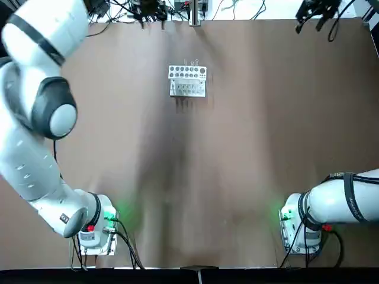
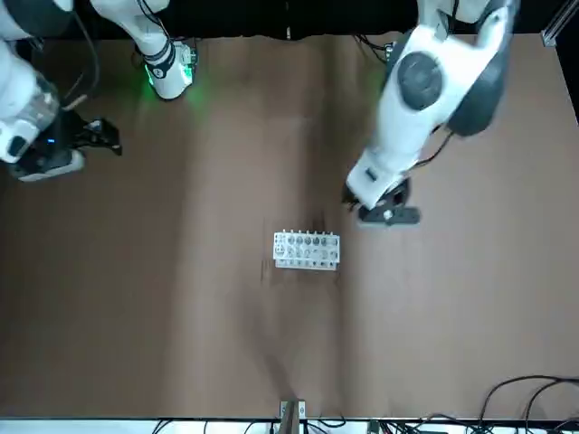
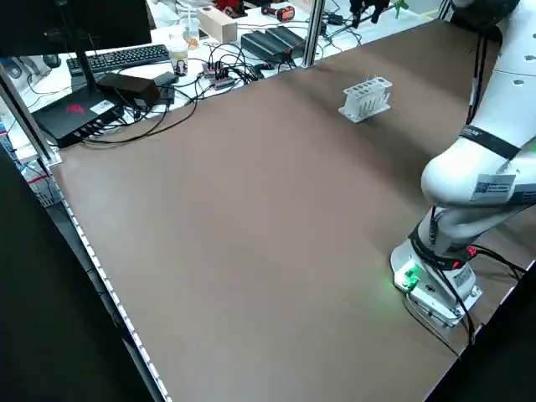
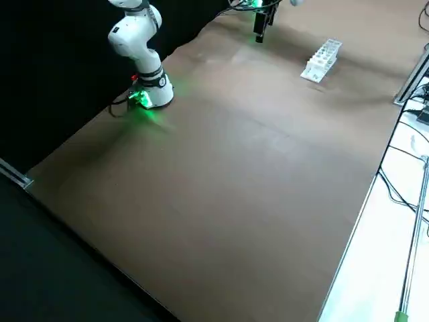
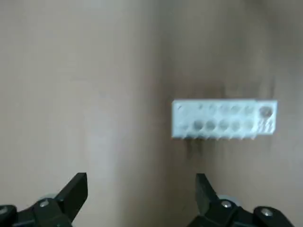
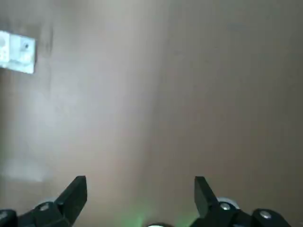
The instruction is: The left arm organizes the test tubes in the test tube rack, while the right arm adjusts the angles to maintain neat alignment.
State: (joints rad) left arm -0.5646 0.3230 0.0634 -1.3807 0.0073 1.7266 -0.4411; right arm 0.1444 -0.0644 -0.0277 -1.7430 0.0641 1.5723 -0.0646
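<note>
The small white test tube rack (image 1: pixel 188 81) stands on the matte brown table (image 1: pixel 237 165), toward 12 o'clock from my bases in the top view, slightly left of centre. It is a rectangular plastic block with 2 rows of round holes in its top plate. A few thin clear test tubes (image 1: pixel 190 63) rise from its far edge, too faint to count.

My left gripper (image 5: pixel 142 198) hangs above the table with its 2 black wedge-shaped fingers spread wide and nothing between them. In its wrist view the rack (image 5: pixel 224 119) lies ahead of the fingers, well apart from them. In the front view this gripper (image 2: pixel 384 212) sits at roughly 2 o'clock from the rack (image 2: pixel 307 250), near it but not touching.

My right gripper (image 6: pixel 140 198) is also spread wide and empty, over bare table, with the rack (image 6: pixel 17 52) only just showing at the edge of its wrist view. In the front view it (image 2: pixel 95 136) is far off at about 10 o'clock from the rack.

Both white arms have smooth rounded shells with grey joints and green-lit bases.
</note>
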